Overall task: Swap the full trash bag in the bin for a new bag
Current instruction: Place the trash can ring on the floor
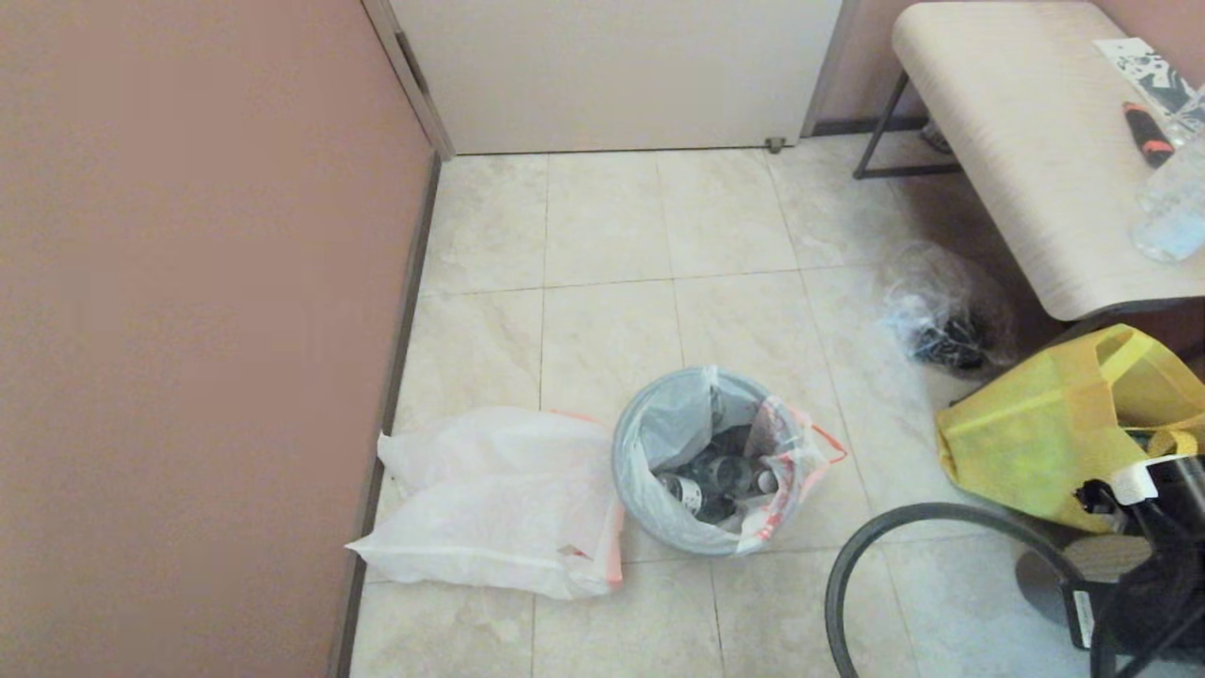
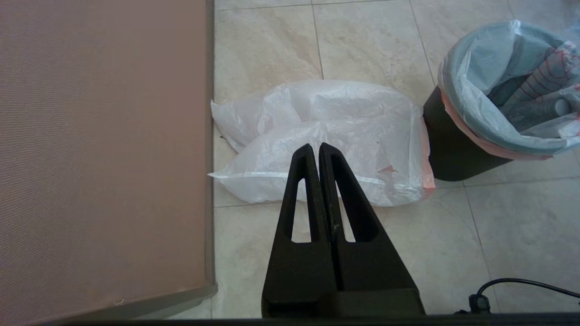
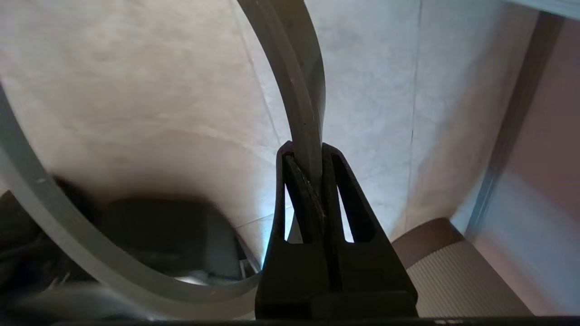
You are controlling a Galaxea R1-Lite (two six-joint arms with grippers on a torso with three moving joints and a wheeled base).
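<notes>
On the tiled floor we list the bottle-heavy, thin, tearable full trash bag inside the bin, best lifted by its orange handles; right gripper clamps the grey hoop, left gripper closed empty.

Full bag inside bin, mid-floor; new bag flat just left, by wall; hoop right, clamped in right gripper.
</notes>
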